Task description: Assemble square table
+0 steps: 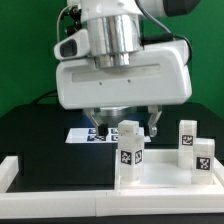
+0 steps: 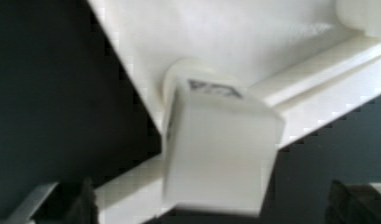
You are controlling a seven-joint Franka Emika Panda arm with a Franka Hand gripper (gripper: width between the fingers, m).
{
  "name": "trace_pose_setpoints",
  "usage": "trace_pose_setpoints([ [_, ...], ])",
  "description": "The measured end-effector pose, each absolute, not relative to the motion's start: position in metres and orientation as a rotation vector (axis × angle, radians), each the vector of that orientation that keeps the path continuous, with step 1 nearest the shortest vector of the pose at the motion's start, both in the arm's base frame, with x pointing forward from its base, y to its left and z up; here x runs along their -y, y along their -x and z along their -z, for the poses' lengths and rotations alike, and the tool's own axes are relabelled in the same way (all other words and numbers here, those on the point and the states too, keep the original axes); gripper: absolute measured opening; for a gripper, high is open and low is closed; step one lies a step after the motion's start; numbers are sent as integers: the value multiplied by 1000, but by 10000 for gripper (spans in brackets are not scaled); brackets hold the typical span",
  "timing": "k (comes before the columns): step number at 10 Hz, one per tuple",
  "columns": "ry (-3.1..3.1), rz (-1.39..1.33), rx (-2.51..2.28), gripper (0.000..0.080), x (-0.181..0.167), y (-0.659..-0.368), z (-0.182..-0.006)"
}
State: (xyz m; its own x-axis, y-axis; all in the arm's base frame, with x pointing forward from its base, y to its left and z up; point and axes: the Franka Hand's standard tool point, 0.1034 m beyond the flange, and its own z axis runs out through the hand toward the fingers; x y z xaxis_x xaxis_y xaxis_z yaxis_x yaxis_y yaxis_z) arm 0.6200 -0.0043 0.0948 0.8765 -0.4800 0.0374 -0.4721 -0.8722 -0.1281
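Backdrop: flat green wall [image 1: 25, 45] fills upper left and right edge of the exterior frame. Below it a black table surface [image 1: 40, 125] runs across mid-frame. Lighting is even and bright, no hard shadows. Floor and windows are out of frame.

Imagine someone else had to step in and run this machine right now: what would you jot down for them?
Gripper: open, holding nothing, hanging low just above a white leg block.
Parts: that leg block stands upright near the front; the wrist view shows it right below the open fingers. Two more tagged leg blocks stand toward the exterior view's right. The marker board lies behind, on the black table. A long white border bar edges the front.
Done: I can't tell whether any leg is fastened.
Left: probably grasp the leg under the gripper, then fit the legs to the table top.
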Motion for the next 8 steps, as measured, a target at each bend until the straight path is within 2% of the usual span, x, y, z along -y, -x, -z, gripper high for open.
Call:
trace_pose_setpoints([
  [3,2937,66,-782,648,3,-614,-77],
  [4,2936,70,-780,524,3,-615,-78],
  [5,2931,68,-799,524,3,-615,-78],
  [6,2926,65,-818,387,3,-615,-77],
  [7,2910,63,-868,287,3,-615,-77],
  [8,2871,56,-983,288,3,-615,-77],
])
